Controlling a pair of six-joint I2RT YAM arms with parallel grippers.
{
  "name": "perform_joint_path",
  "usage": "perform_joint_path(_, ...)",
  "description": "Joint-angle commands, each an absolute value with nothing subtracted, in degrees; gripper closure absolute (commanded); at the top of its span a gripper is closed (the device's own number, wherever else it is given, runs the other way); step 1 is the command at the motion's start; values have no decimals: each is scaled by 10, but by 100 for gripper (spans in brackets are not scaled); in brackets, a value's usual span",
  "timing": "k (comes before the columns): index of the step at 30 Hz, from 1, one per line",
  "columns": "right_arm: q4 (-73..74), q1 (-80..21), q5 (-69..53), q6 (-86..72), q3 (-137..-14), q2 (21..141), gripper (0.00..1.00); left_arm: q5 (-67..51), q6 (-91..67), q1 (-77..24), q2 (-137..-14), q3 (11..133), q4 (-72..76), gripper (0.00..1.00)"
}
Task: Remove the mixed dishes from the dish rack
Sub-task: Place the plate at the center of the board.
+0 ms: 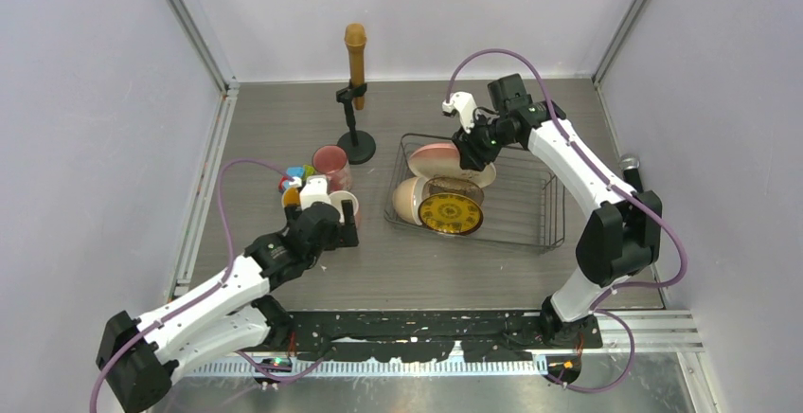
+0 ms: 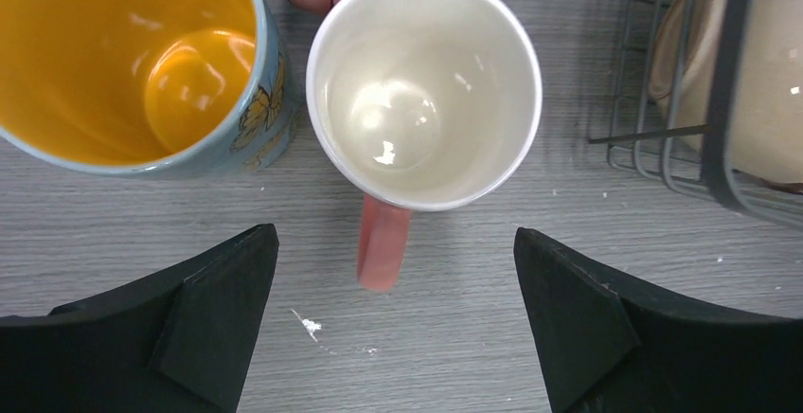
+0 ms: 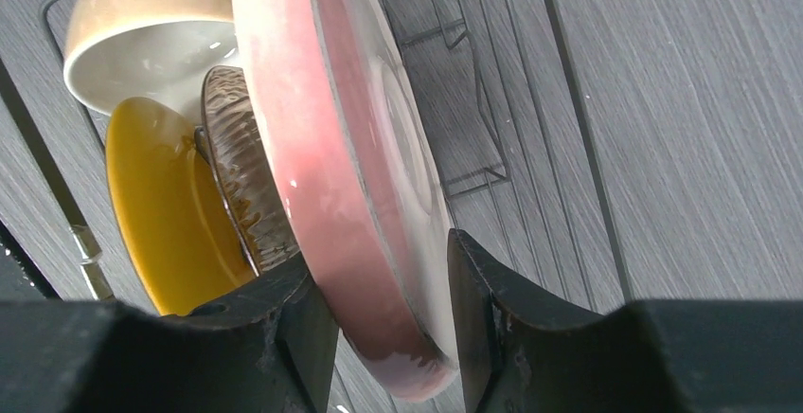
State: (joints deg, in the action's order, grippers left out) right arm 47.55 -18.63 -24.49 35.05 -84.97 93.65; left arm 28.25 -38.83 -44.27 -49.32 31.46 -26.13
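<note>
The left end effector (image 2: 394, 238) hangs with its jaws spread wide over a white mug with a pink handle (image 2: 423, 86), which stands upright on the bench (image 2: 473, 337) just beside the mug with yellow inside (image 2: 123, 53). Further right, the right end effector (image 3: 379, 257) is closing around the rim of the large pink-and-cream plate (image 3: 322, 100), which stands on edge in the dish rack (image 1: 521, 195) against a brownish bowl (image 3: 241, 167).

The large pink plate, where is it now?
In the top view, the large pink plate stands on edge rear-left in the dish rack, behind the brown bowl, between the right pincer's closing fingers.
</note>
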Motion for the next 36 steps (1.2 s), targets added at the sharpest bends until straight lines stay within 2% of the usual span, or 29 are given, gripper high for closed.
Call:
perform_joint_path(1,456,-185,-240,354,-866,937,52,280,-389,-446,-463,346,-287,0)
perform_joint_path(4,455,-185,-239,357,-867,936,55,272,-380,-446,-452,352,-294,0)
perform_joint_path(8,459,-185,-245,370,-867,931,68,268,-371,-447,-443,364,-304,0)
perform_joint_path(17,459,-185,-252,400,-861,907,78,272,-363,-447,-430,364,-304,0)
perform_joint_path(23,457,-188,-252,465,-856,883,92,271,-356,-447,-425,366,-297,0)
perform_joint_path(29,449,-193,-248,543,-841,847,99,271,-352,-447,-424,368,-291,0)
perform_joint_path(36,455,-196,-252,625,-843,815,100,268,-346,-447,-418,376,-285,0)
